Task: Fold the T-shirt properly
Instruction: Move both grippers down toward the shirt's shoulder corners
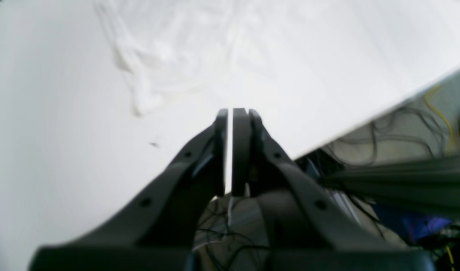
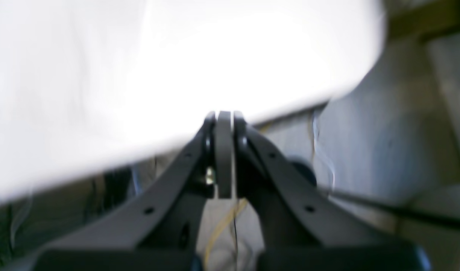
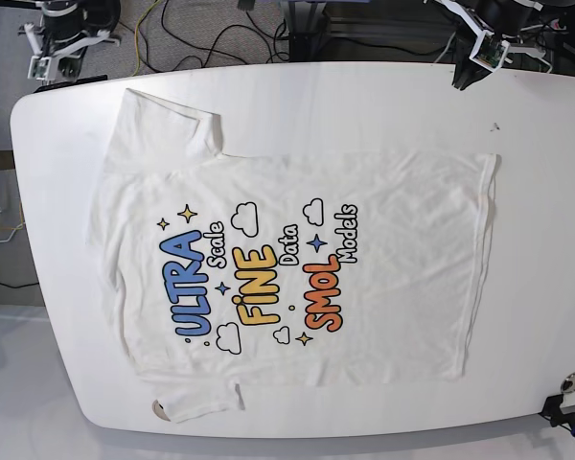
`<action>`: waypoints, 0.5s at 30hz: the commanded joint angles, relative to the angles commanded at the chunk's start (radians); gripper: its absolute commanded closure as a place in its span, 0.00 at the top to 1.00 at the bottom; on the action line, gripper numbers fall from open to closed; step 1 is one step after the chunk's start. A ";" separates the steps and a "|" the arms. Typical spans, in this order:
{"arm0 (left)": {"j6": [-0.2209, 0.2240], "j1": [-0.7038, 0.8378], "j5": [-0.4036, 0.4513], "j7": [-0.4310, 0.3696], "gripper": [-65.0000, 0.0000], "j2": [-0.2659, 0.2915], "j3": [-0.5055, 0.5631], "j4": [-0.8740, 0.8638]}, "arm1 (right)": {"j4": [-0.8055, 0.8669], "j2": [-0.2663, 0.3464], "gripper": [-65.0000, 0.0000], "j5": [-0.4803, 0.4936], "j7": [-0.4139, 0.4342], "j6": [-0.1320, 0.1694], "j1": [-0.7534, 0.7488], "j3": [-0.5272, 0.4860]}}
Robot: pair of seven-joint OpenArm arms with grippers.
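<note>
T-shirt lies flat and unfolded, print up, mid-frame on table in base view. No fold made; everything remains. Left gripper and right gripper clenched empty, at the table's edge.

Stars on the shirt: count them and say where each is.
5 on the shirt: two yellow above ULTRA, a blue below Scale, a blue between Data and Models, a yellow beside SMOL.
</note>
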 joint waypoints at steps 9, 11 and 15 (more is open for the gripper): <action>-0.110 -0.182 0.005 0.147 0.21 0.003 -0.008 0.004 | 0.057 0.002 0.16 -0.011 -0.021 0.017 0.007 0.004; -0.097 -0.209 0.007 0.140 0.33 0.001 -0.007 -0.002 | 0.068 0.016 0.32 -0.015 -0.026 0.014 0.001 0.001; -0.079 -0.256 0.022 0.118 0.47 -0.005 0.003 -0.012 | 0.090 0.073 0.37 0.016 -0.041 0.062 -0.002 -0.001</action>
